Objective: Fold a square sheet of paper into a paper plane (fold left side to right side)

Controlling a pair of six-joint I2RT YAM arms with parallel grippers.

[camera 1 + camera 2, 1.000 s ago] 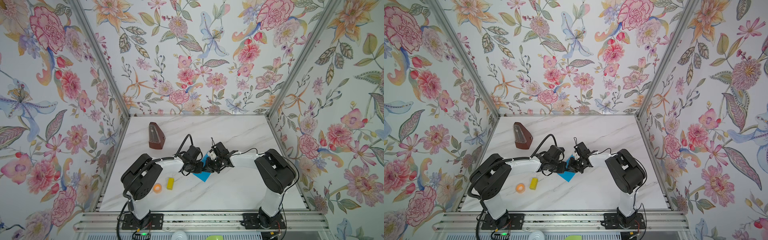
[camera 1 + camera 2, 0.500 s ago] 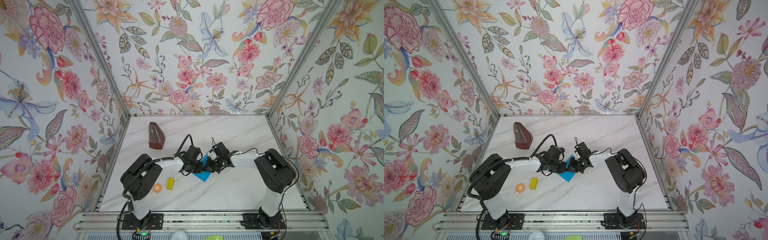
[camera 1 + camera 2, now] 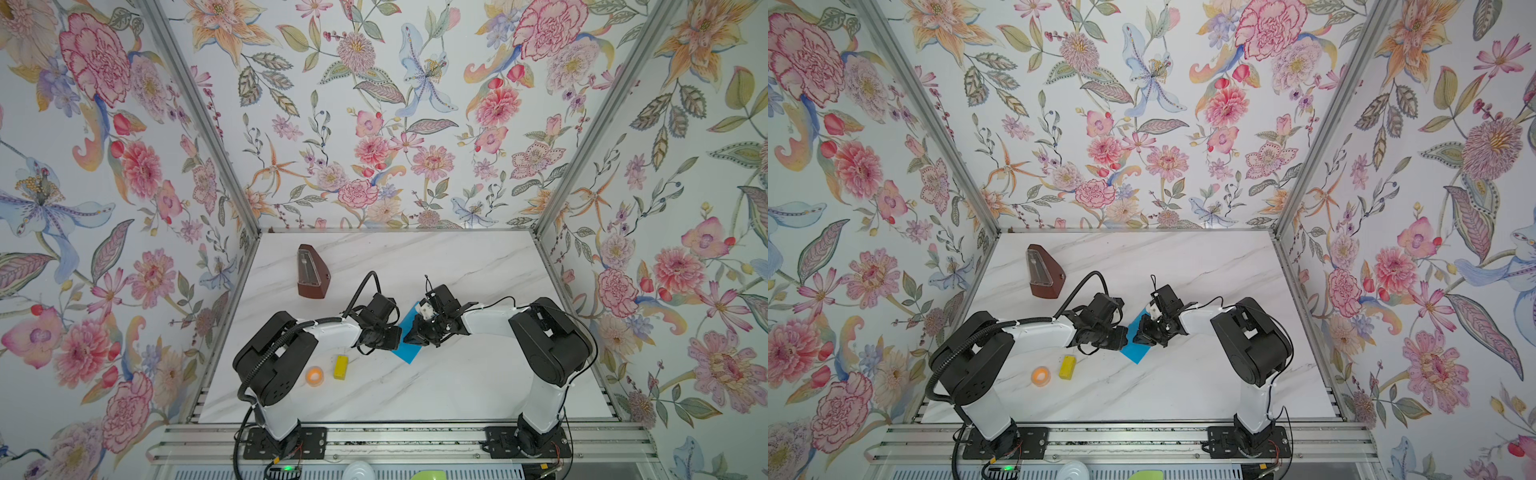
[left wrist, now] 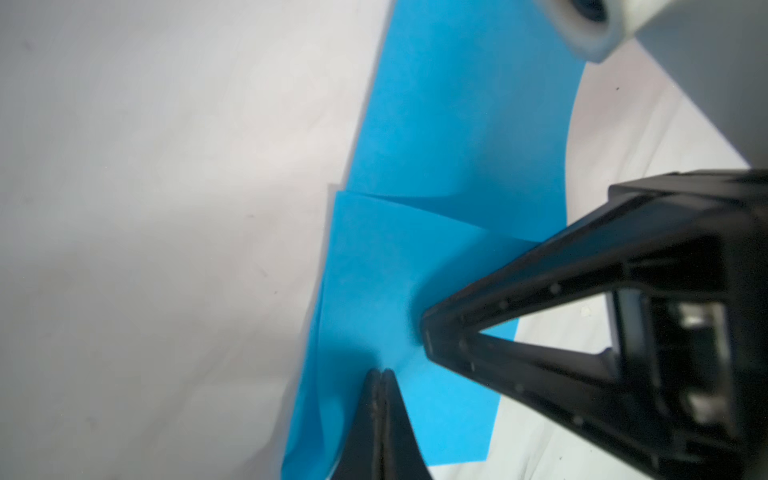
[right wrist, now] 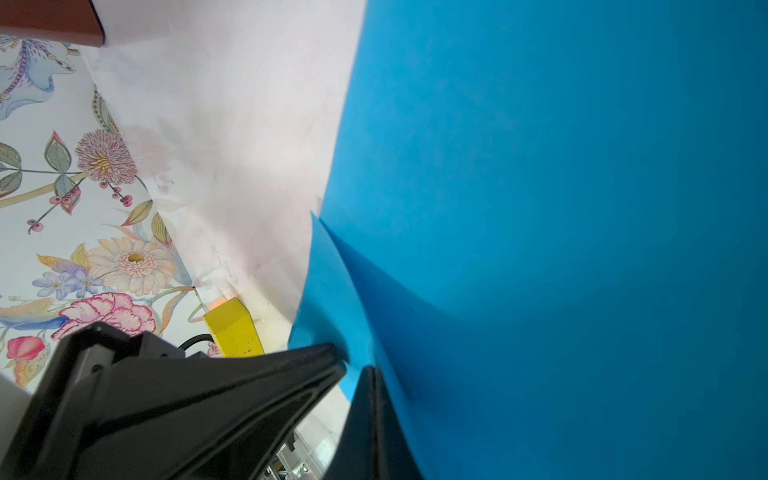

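Square sheet of paper [image 3: 410, 354], bright blue and creased, lies near the middle of the white marble desk [image 3: 457, 382]. In both top views we see the left gripper [image 3: 398, 335] and the right gripper [image 3: 410, 336] meeting tip to tip over it, so only its near and far corners show. To the left, near the front, stand a yellow block [image 3: 340, 368] and an orange ring [image 3: 314, 375]. A brown metronome [image 3: 311, 272] stands farther back on the left.

From the left wrist we see the left gripper [image 4: 380, 374] with its fingers pressed together, tips down on the sheet [image 4: 436, 145]. One layer overlaps another along a slanted edge. The right gripper [image 4: 426, 332] is likewise closed, its tip on the paper just beside ours.

From the right wrist the right gripper [image 5: 371, 372] is pressed together against a raised, curving layer of the sheet [image 5: 561, 187]. We cannot tell whether any paper is caught between its fingers. The left gripper [image 5: 340, 358] is right beside it, with the yellow block [image 5: 232, 332] behind.
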